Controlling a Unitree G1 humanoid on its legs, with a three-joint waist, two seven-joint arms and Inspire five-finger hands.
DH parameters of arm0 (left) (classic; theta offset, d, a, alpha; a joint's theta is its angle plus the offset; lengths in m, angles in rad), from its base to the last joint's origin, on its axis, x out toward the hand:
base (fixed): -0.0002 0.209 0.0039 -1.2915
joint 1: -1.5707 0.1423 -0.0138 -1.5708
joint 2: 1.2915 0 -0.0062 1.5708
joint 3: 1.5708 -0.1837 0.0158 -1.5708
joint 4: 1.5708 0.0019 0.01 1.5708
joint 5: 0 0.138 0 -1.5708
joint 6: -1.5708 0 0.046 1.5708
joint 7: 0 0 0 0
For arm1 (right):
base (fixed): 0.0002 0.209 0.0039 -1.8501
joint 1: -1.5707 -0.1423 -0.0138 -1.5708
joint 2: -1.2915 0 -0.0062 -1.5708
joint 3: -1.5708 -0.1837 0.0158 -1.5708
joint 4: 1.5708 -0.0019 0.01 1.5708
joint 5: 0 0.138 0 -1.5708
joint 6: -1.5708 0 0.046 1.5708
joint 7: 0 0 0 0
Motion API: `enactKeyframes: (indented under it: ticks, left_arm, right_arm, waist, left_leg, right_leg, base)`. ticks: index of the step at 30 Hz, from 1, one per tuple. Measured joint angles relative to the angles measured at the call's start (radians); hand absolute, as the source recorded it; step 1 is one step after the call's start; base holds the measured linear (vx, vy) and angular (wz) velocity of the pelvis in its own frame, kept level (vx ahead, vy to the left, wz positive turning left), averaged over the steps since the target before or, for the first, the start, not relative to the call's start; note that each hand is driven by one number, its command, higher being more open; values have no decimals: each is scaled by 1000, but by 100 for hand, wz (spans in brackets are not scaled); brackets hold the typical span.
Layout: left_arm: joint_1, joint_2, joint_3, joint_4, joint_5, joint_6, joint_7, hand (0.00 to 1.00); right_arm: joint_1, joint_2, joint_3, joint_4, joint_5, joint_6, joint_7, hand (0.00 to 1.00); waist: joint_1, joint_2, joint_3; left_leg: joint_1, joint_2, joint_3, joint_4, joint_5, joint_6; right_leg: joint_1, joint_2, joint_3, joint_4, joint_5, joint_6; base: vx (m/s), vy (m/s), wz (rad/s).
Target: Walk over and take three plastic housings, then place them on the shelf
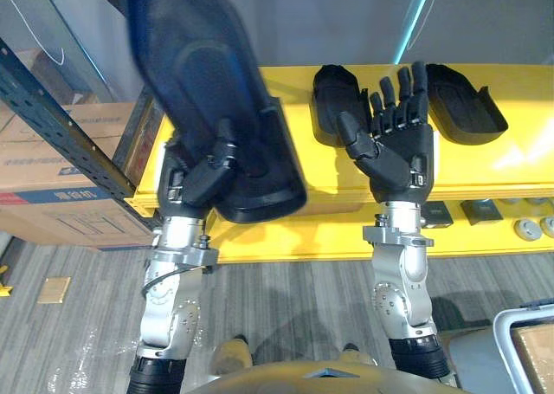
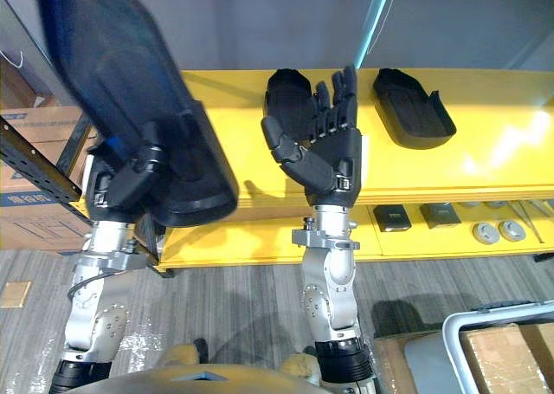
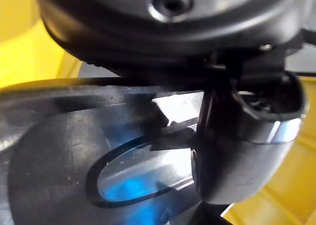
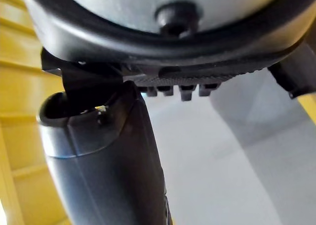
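We see two silver-grey metal arms, the left arm [image 1: 173,303] and right arm [image 1: 400,294], with round bolted joint housings. The left hand [image 1: 197,179] and right hand [image 1: 394,151] are matt black and segmented; a round stud [image 3: 170,2], perhaps a screw, sits at each base.

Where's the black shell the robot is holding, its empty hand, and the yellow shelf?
held housing [image 1: 203,74], left eye view, on its broad dark face.
right hand [image 1: 402,156], left eye view, on the palm.
yellow shelf [image 1: 511,164], left eye view, on the bare top near its right end.
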Motion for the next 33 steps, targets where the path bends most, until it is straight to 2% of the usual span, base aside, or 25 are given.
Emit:
enactKeyframes:
  ticks: [5,10,12,13,17,20,23,25,30,33]
  left_arm:
    - [0,10,-43,-15,76,3,-40,0]
    - [-1,23,-19,-61,301,77,64,0]
    - [3,45,35,-53,445,129,141,0]
    - [9,51,70,-41,466,142,169,0]
    - [19,50,209,-19,481,182,268,0]
    - [11,54,237,-18,484,197,316,0]
    - [-43,77,217,39,483,227,351,0]
    - [-95,81,215,91,475,241,357,0]
    - [-217,89,197,226,388,269,344,0]
    - [-297,141,182,340,383,283,324,0]
  right_arm:
    - [19,-62,-62,-2,-3,0,-13,100]
    - [39,-84,-141,-58,-2,12,-7,100]
    - [63,-94,-161,-80,-1,24,3,100]
    - [69,-97,-167,-84,0,35,11,100]
    - [97,-98,-168,-84,-1,75,26,100]
    - [97,-98,-138,-84,1,91,48,100]
    - [86,-105,-96,-83,2,95,79,100]
    - [61,-111,-62,-78,2,104,107,100]
    - [-67,-150,60,14,-10,124,143,100]
    - [-111,-166,120,35,-38,153,145,100]
  waist:
    - [-21,25,-19]
    - [-29,34,-26]
    - [-30,35,-26]
    - [-31,35,-26]
    - [-18,33,-25]
    - [-11,34,-25]
    - [-3,38,-23]
    - [-16,42,-20]
    - [-22,47,-11]
    - [-21,58,5]
  left_leg:
    - [37,25,12,-91,44,-25]
    - [75,39,27,-186,93,-36]
    - [90,37,27,-229,120,-36]
    - [96,36,26,-245,129,-37]
    - [101,33,17,-289,160,-35]
    - [97,30,9,-297,171,-34]
    - [90,28,-1,-304,182,-33]
    - [84,27,-21,-324,203,-32]
    - [79,27,-26,-350,233,-30]
    - [85,28,-28,-350,238,-30]
  right_leg:
    - [-3,32,14,-16,8,-21]
    - [-15,52,21,-17,9,-29]
    - [-17,54,18,-17,10,-30]
    - [-18,55,16,-17,10,-30]
    - [-26,56,9,-15,10,-30]
    - [-31,55,6,-14,10,-30]
    - [-32,54,-1,-13,8,-31]
    - [-37,54,-20,-10,6,-34]
    - [-71,52,-16,28,-2,-42]
    - [-81,48,-12,67,-21,-47]
  base:
    - [-22,-60,-9]
    - [-18,-55,-7]
    - [-10,-23,6]
    - [-8,-18,7]
    - [-6,-6,10]
    - [-2,-1,7]
    - [-27,-7,11]
    - [-44,-13,24]
    - [-46,-7,4]
    - [-44,-10,0]
